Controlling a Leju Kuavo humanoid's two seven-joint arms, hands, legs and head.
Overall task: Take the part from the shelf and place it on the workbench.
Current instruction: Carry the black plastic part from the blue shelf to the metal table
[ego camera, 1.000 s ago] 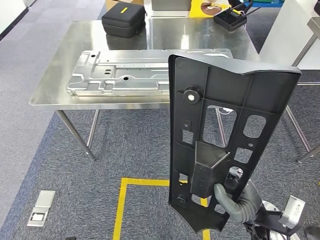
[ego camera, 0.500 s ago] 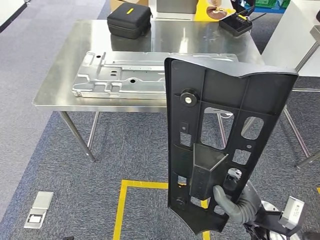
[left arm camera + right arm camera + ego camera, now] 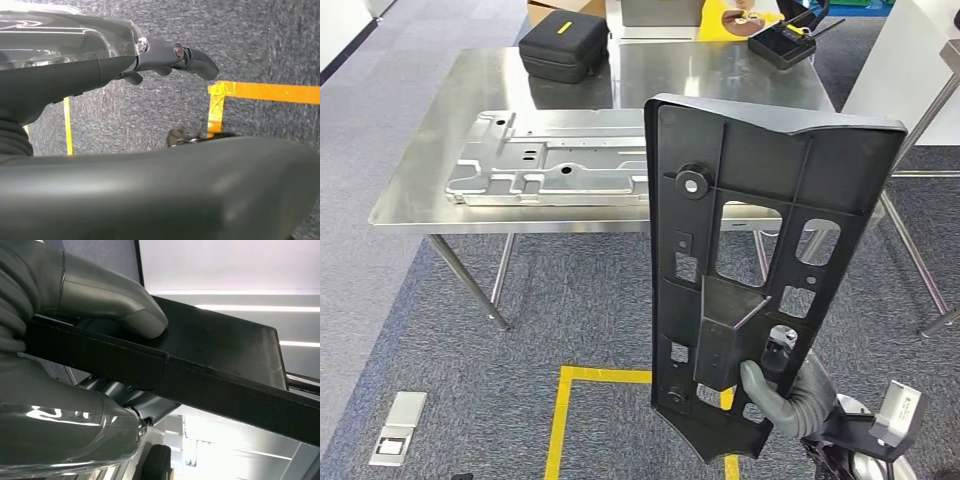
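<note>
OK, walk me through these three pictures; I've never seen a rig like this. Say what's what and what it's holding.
This is a two-armed humanoid robot. The big picture is from its head, looking forward and down. Its right hand grips a black plastic panel upright near its lower end. Ahead stands a steel workbench bearing a long silver metal plate and a black zip case. The right wrist camera shows the same panel edge-on, with the thumb on one face and the fingers behind it. The left wrist camera looks down past the left hand, which holds nothing, at carpet and yellow floor tape.
</note>
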